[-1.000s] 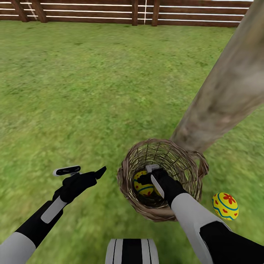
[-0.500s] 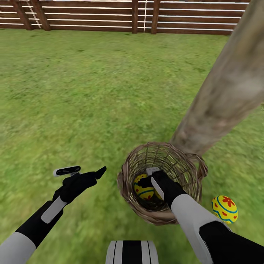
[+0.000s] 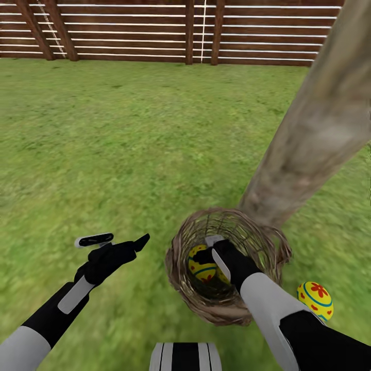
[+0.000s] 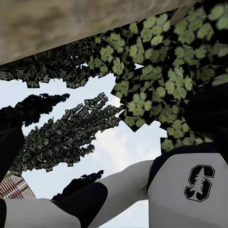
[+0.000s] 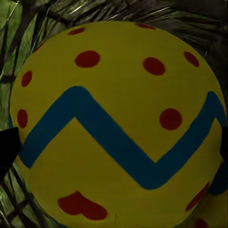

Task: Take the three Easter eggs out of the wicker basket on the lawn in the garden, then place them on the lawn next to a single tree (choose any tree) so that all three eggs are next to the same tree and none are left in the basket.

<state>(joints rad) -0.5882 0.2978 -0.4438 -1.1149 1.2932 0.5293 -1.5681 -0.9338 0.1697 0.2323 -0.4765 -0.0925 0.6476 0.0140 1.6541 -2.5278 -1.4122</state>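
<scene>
Egg (image 5: 116, 126) lies in the basket (image 3: 181, 288), directly ahead of the right gripper (image 3: 208, 252). It looks smooth, rigid, rounded and likely slippery; grip across its widest middle. Whether the gripper is closed on it cannot be told. Second egg (image 3: 315, 298) rests on the lawn (image 3: 129, 134) beside the right forearm, near the tree (image 3: 304, 144). Left gripper (image 3: 116, 239) stands spread apart, empty. Only marking: an "S" emblem (image 4: 198, 182) on the robot's body.

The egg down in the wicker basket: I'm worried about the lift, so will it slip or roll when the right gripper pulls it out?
The egg looks smooth and rounded, so it may slip between the fingers of the right gripper. The wicker basket is deep and narrow, so a dropped egg would probably stay inside. On the lawn it could roll.
</scene>
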